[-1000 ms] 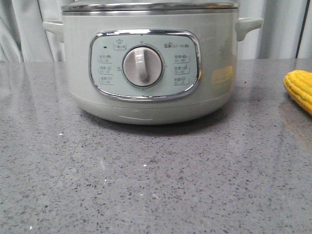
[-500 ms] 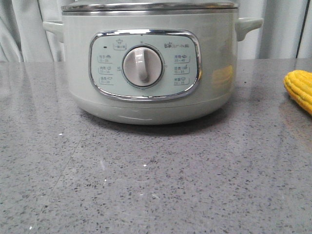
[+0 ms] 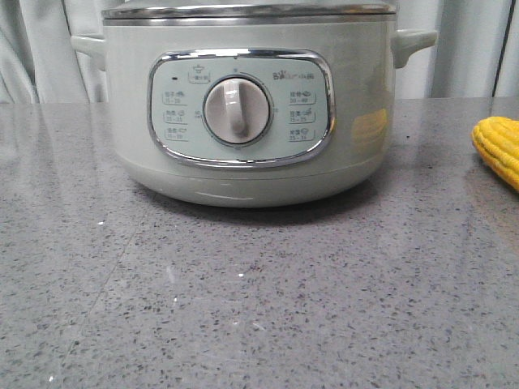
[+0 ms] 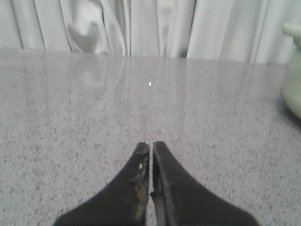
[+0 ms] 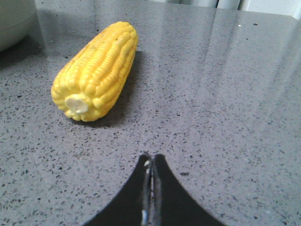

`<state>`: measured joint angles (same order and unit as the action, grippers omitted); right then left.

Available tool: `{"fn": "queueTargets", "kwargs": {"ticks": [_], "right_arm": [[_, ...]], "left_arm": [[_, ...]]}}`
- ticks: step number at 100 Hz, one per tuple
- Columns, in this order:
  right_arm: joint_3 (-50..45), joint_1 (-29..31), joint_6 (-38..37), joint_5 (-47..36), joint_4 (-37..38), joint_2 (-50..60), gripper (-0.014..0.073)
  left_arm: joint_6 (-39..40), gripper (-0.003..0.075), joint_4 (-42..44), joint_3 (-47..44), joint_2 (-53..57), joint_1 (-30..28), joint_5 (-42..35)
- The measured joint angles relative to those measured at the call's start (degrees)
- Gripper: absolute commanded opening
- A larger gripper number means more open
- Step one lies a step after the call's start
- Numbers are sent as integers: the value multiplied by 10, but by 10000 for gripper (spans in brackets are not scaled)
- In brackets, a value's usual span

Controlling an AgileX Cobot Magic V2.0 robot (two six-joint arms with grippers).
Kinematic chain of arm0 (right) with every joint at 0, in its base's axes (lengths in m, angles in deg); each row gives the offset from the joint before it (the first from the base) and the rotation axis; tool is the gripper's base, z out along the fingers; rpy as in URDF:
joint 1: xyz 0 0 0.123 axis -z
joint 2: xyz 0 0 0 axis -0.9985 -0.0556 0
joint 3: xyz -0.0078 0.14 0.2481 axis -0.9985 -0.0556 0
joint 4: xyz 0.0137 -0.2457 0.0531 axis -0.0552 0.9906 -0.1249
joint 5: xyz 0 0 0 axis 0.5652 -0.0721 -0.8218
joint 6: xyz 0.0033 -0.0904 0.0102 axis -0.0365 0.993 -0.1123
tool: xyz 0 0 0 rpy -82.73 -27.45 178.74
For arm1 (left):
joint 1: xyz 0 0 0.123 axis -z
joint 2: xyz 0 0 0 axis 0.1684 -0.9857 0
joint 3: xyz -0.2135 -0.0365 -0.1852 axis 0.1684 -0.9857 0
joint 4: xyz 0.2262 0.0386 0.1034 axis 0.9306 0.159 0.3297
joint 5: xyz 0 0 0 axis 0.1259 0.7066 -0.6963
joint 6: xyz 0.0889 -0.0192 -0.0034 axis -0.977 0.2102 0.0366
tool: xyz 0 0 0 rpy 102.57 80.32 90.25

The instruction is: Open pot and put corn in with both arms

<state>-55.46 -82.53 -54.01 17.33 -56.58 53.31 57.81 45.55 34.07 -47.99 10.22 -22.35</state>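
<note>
The pale green pot point(image 3: 243, 105) stands at the middle back of the grey table, its dial facing me. A metal-rimmed lid point(image 3: 247, 10) sits on top of it. A sliver of the pot shows in the left wrist view point(image 4: 294, 84) and in the right wrist view point(image 5: 14, 21). The yellow corn point(image 3: 499, 150) lies on the table at the right edge, and shows whole in the right wrist view point(image 5: 96, 70). My left gripper point(image 4: 151, 145) is shut and empty over bare table, left of the pot. My right gripper point(image 5: 151, 157) is shut and empty, a short way from the corn's cut end.
The grey speckled table point(image 3: 259, 300) runs across the whole front. Pale curtains point(image 4: 141, 28) hang behind its far edge.
</note>
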Motion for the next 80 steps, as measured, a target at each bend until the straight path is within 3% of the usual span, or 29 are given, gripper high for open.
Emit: {"fn": "queueTargets", "kwargs": {"ticks": [24,50,69,80], "right_arm": [[0,0,0,-28,0,0,-57],[0,0,0,-124,-3,0,-57],[0,0,0,-228,-55,0,-57],[0,0,0,-253,-62,0,-57]], "left_arm": [[0,-20,0,0,0,0,-17],[0,-20,-1,0,0,0,-61],[0,-20,-31,0,0,0,-150],[0,-20,-20,13,0,0,-139]]}}
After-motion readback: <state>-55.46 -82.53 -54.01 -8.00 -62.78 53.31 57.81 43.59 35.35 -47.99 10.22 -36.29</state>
